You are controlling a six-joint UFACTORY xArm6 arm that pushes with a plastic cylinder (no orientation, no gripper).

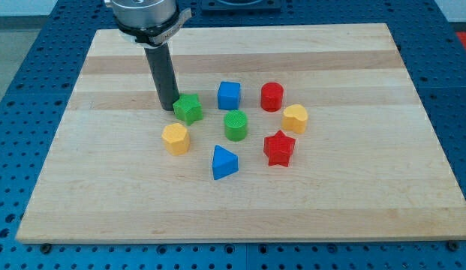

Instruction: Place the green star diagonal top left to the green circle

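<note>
The green star [188, 109] lies on the wooden board, up and to the left of the green circle [236, 125], with a small gap between them. My tip [168, 108] rests on the board just left of the green star, touching or nearly touching its left side. The rod rises from there toward the view's top.
A blue cube [229, 95] and a red cylinder [272, 97] lie right of the star. A yellow hexagon [175, 139] is below the star, a blue triangle [223, 162] below the circle, a red star [279, 148] and a yellow heart [295, 118] to the right. The board's edge [240, 238] runs along the bottom.
</note>
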